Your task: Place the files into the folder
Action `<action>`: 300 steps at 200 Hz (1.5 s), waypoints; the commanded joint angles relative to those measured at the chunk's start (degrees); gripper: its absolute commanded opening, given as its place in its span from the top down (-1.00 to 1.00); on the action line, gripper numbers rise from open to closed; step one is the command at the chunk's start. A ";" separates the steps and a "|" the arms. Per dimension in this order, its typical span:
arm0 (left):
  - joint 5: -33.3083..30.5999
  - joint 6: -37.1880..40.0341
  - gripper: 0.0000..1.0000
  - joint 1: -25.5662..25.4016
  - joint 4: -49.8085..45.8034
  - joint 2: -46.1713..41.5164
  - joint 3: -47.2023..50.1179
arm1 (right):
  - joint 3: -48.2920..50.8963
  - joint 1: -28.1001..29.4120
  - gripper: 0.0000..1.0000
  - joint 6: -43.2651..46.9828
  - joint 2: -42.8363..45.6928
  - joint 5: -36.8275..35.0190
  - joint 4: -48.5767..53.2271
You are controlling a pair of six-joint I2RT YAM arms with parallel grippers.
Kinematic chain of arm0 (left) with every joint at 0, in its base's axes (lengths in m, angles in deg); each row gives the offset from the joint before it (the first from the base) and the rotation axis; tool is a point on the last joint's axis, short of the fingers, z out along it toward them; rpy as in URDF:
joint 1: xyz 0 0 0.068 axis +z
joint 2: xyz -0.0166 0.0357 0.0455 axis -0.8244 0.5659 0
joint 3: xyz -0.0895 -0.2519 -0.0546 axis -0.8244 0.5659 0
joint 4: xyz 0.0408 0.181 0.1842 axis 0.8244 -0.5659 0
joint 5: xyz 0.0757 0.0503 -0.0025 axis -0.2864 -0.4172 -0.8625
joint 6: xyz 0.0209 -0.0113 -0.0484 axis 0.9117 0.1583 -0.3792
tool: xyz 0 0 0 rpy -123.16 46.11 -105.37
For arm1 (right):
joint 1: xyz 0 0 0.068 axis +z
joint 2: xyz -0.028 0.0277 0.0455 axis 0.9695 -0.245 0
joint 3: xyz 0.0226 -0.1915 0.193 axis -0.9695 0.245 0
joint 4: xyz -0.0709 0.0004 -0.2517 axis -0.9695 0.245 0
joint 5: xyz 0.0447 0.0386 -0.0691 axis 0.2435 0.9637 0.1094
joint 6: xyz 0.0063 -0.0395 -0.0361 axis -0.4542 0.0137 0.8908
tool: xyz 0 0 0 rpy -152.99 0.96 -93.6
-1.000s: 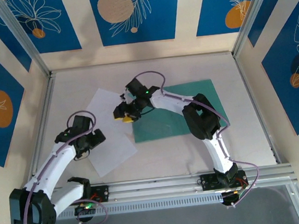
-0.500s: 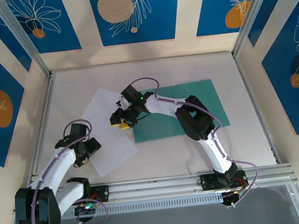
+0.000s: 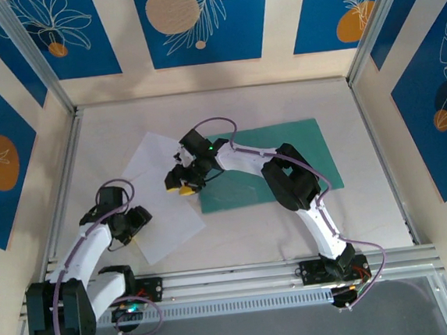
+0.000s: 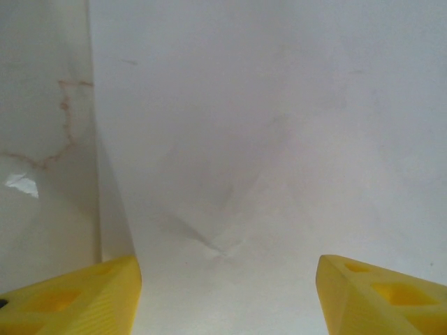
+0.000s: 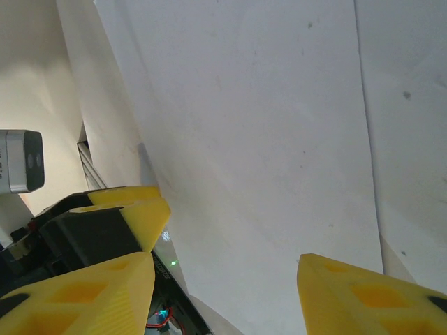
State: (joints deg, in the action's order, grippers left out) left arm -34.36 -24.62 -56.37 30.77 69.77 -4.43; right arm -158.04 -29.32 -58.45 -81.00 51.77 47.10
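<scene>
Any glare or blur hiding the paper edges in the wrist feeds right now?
Left wrist: sharp, the paper shows a clear left edge, its crease lightly shaded, one small glare patch on the table. Right wrist: paper edges readable, a few dark specks, no glare. Top external: even light, soft shadows.

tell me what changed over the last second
The left gripper drew back toward its own base, ending over the near left part of the files. The right gripper moved a little left and nearer, over the sheets. Both grippers stayed open, and nothing was grasped or let go. The files and the folder lie where they were.
</scene>
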 commanded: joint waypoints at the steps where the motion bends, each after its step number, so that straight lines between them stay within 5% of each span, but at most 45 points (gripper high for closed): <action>1: 2.42 1.71 -0.36 1.01 0.48 -0.32 0.44 | 0.21 0.39 -0.15 0.26 -1.50 -0.29 1.56; 56: -3.40 0.67 -0.62 1.28 -3.52 -0.71 -0.38 | 1.30 0.51 -0.15 0.46 -1.52 -0.87 2.11; 136: -2.70 0.57 -0.47 1.37 -3.31 0.96 -0.39 | 2.56 1.21 -0.15 -0.21 -1.93 -0.56 1.02; 257: 4.91 2.07 -0.63 4.18 1.46 4.08 0.14 | 4.46 1.97 -0.15 -1.76 -2.82 -1.95 1.84; 300: 8.14 2.20 -0.86 4.61 3.53 2.63 1.11 | 5.28 2.47 -0.14 -3.30 -2.91 -2.23 1.20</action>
State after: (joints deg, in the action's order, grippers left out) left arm -31.54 -23.44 -52.37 30.11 72.59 -5.09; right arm -155.26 -27.90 -59.90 -83.12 50.30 46.84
